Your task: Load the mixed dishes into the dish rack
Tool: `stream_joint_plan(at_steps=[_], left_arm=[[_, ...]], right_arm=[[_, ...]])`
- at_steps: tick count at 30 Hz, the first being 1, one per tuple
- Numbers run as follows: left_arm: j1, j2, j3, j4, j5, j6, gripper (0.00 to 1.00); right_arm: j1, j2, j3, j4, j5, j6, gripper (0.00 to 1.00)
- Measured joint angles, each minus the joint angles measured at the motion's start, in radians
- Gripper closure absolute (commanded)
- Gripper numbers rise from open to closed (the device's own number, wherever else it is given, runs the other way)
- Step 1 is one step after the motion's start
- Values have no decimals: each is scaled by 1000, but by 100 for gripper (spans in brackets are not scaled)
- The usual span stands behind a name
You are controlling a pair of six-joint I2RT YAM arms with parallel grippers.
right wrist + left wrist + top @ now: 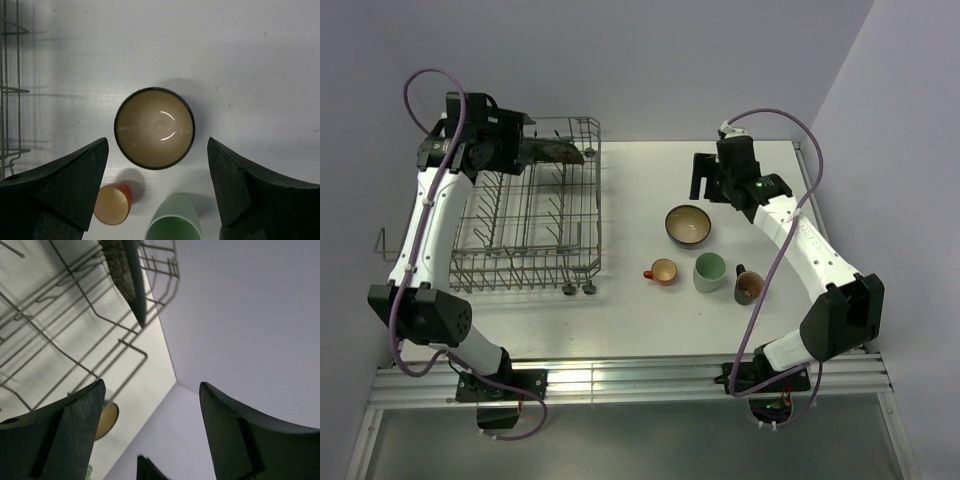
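Top view looks down on the whole tabletop [640, 180] from high up; right wrist faces straight down, close over the bowl [154, 128] both share; left wrist angles closely past the rack [133, 347]

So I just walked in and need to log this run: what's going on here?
Two robot arms are loading dishes into a wire dish rack. The dark plate already stands on edge at the rack's far end, with the left gripper open near it. The right gripper hangs open over the bowl, which sits on the table. The orange cup, green mug and brown cup wait there too.
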Motion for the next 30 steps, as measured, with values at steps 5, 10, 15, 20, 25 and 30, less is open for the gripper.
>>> stream_joint_plan(at_steps=[5, 10, 15, 20, 25, 30], left_arm=[[6, -86, 39, -19, 88, 44, 18], [16, -256, -26, 19, 208, 39, 18], [27, -464, -223, 120, 332, -39, 18], [49, -584, -394, 198, 393, -125, 19], [61, -579, -402, 189, 406, -129, 19], [61, -566, -396, 137, 415, -110, 19]], right_arm=[[-61, 21, 0, -43, -108, 39, 15], [-130, 43, -26, -51, -184, 65, 18], [-137, 119, -68, -50, -247, 70, 25], [-137, 162, -149, -40, -279, 85, 26], [-137, 175, -203, -17, -283, 113, 29], [-137, 224, -208, 32, -287, 131, 37]])
